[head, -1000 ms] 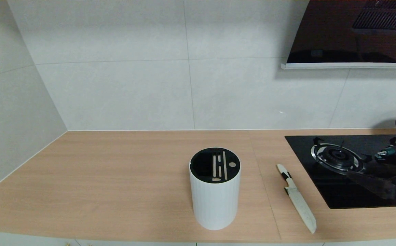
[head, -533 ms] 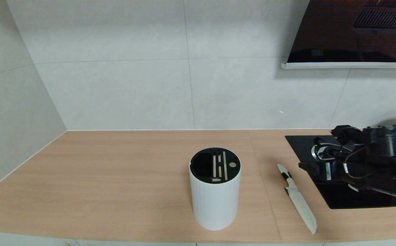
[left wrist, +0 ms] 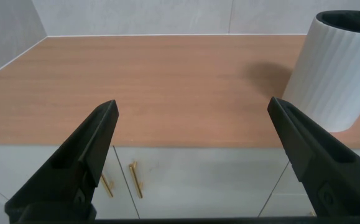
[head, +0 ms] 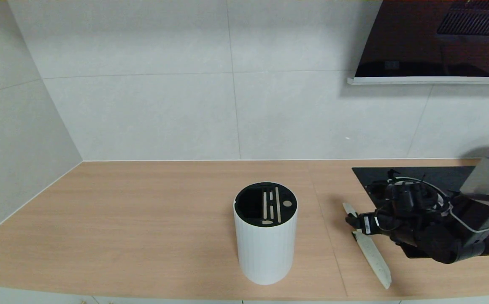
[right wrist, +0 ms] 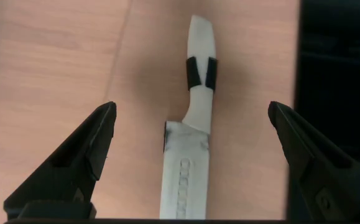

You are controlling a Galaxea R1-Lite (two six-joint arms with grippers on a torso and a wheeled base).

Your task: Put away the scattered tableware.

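**Knife** [head: 375, 259]: white, with a black band round the handle. It is laid flat on the wooden countertop [head: 143, 211], between the knife holder and the gas hob. The handle is turned toward the tiled wall and the blade toward the front edge. In the right wrist view the knife [right wrist: 195, 118] is seen lying between the two fingers, untouched by either.

**Knife holder** [head: 265, 240]: a white ribbed cylinder with a black slotted top, stood upright on the countertop well to the left of the knife. No utensil is seen in its slots.

**Right gripper** [head: 354, 221]: placed over the knife handle, fingers spread wide (one to each side of the handle), nothing gripped. Whether its fingertips reach the countertop cannot be told from these views.

**Left gripper** [left wrist: 192, 104]: fingers spread wide, nothing held. It is kept low in front of the counter edge, with the holder [left wrist: 338, 74] near one finger.

**Gas hob** [head: 366, 177]: black glass, set into the countertop at the right.

**Range hood** [head: 438, 42]: dark, mounted on the wall above the hob.

**Cabinet handles** [left wrist: 136, 180]: brass-coloured, fitted to the doors below the counter.
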